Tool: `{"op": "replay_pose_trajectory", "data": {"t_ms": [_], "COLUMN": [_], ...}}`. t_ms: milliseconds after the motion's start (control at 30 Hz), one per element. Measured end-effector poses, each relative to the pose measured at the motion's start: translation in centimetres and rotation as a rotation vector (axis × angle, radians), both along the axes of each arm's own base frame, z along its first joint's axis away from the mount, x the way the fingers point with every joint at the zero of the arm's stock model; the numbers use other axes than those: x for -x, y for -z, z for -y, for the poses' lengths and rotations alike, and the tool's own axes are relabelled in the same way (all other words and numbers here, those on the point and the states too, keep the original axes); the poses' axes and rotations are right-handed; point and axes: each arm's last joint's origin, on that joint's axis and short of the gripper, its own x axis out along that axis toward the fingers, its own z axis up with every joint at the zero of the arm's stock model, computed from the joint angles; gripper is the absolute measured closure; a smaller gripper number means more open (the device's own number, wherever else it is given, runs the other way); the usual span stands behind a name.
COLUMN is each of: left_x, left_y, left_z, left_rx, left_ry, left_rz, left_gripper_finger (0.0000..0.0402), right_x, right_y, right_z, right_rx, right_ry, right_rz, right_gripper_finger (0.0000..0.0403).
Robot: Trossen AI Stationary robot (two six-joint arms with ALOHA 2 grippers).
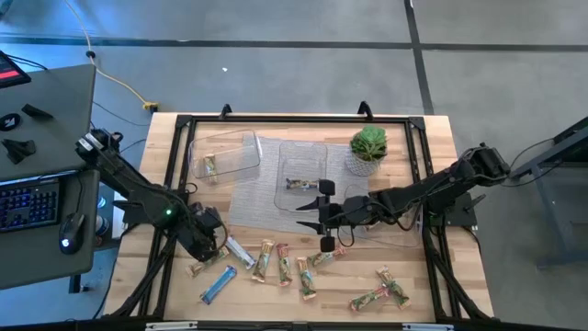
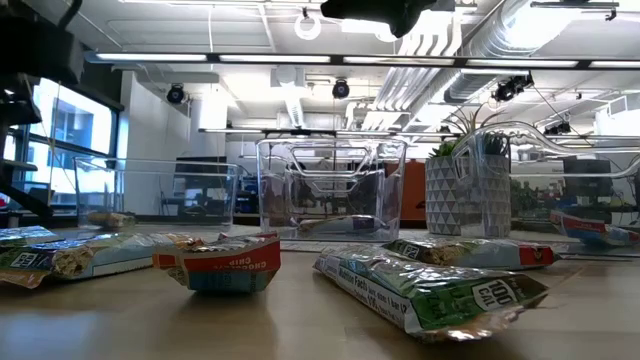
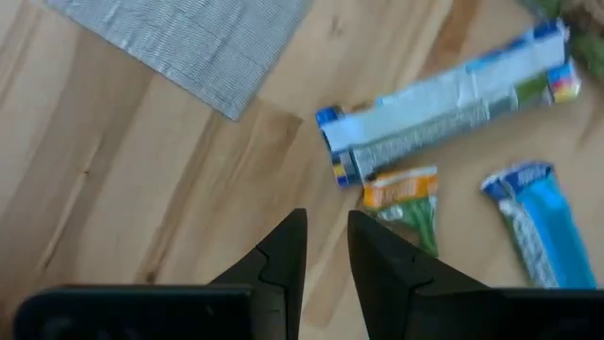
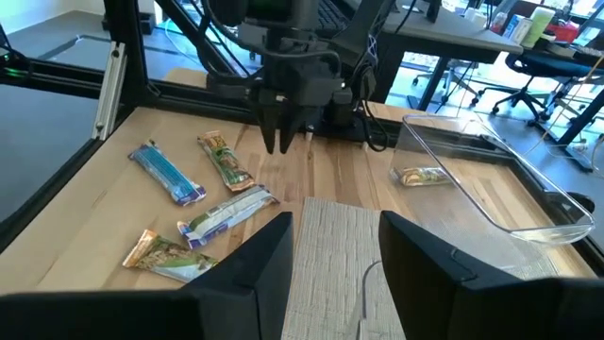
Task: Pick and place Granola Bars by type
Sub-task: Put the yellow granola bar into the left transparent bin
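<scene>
Several granola bars lie flat on the wooden table near its front edge: a blue one (image 1: 218,284), a silver one (image 1: 241,253), and tan and green ones (image 1: 283,264) spreading to the right (image 1: 378,294). My left gripper (image 1: 209,241) hangs slightly open, pointing down over bare wood beside the silver bar (image 3: 453,99), the orange-green bar (image 3: 406,203) and the blue bar (image 3: 533,222). My right gripper (image 1: 317,216) stands open above the grey mat (image 1: 262,193), nothing between its fingers (image 4: 274,250). One bar (image 1: 210,165) lies in the left clear tray, another (image 1: 299,185) in the middle tray.
Two clear trays stand at the back, one left (image 1: 241,145) and one in the middle (image 1: 317,152). A small potted plant (image 1: 367,150) stands to the right of them. A black frame (image 1: 294,119) runs round the table. A desk with a keyboard (image 1: 28,202) is at the left.
</scene>
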Motion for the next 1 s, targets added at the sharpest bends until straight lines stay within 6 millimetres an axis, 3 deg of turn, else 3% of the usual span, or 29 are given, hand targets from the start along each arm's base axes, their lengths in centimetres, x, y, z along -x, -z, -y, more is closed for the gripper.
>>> {"op": "replay_pose_trajectory", "data": {"t_ms": [133,400,800,1000], "left_x": [-0.1,-0.5,-0.9,-1.2], "left_y": [0.0,-0.2,0.2,2.1], "left_z": [0.2,0.7,1.4,2.9], "left_rx": [0.005,0.078,0.149,0.117], "left_ry": [0.104,0.103,0.125,0.143], "left_rz": [-0.004,0.026,-0.004,-0.072], "left_gripper_finger": [0.0326,0.0316,0.0189,0.0164], "right_x": [0.0,0.0,0.0,0.1], "right_y": [0.0,0.1,0.1,0.2], "right_z": [0.0,0.0,0.0,0.0], "right_rx": [0.001,-0.004,-0.004,-0.004], "right_ry": [0.0,0.002,0.002,0.002], "right_rz": [-0.002,-0.006,-0.006,-0.015], "right_gripper_finger": [0.0261,0.0261,0.0261,0.0261]}}
